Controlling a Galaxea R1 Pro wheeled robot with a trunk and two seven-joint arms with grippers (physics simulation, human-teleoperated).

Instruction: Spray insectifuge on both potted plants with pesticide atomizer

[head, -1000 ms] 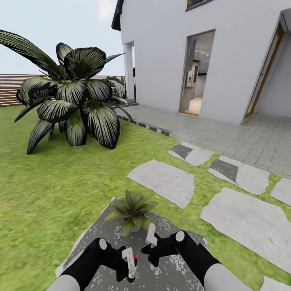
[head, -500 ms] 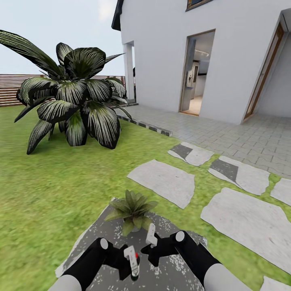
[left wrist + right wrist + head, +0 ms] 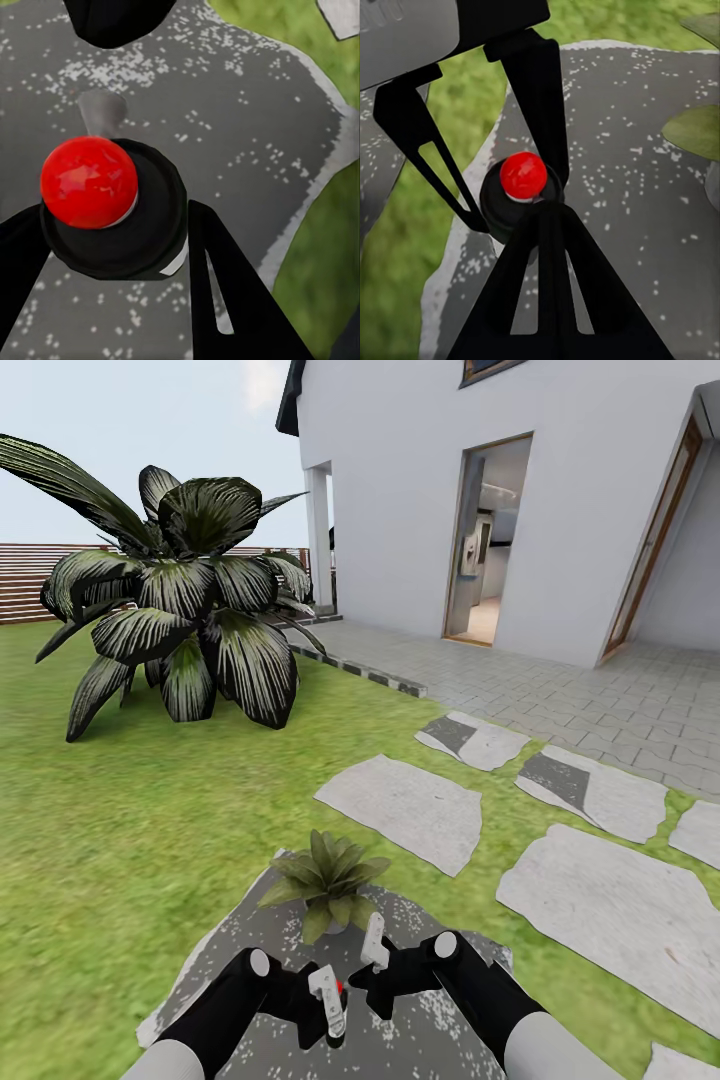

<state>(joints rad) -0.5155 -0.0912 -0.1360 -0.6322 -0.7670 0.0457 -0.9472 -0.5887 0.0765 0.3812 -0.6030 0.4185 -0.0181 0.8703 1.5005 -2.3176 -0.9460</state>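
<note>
The left gripper [image 3: 318,1010] clamps the pesticide atomizer [image 3: 330,1005] upright above the grey speckled stepping stone [image 3: 250,925], near the potted plant [image 3: 328,880]; the right gripper [image 3: 372,975] beside it, spread unclear

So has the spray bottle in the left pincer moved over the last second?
Yes. The spray bottle in the left pincer has shifted slightly right and up, toward the right pincer and closer to the small potted plant, judged against the stepping stone.

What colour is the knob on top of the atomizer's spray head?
Bright red, on the pesticide atomizer held in the left end effector; clearest in the left wrist view.
</note>
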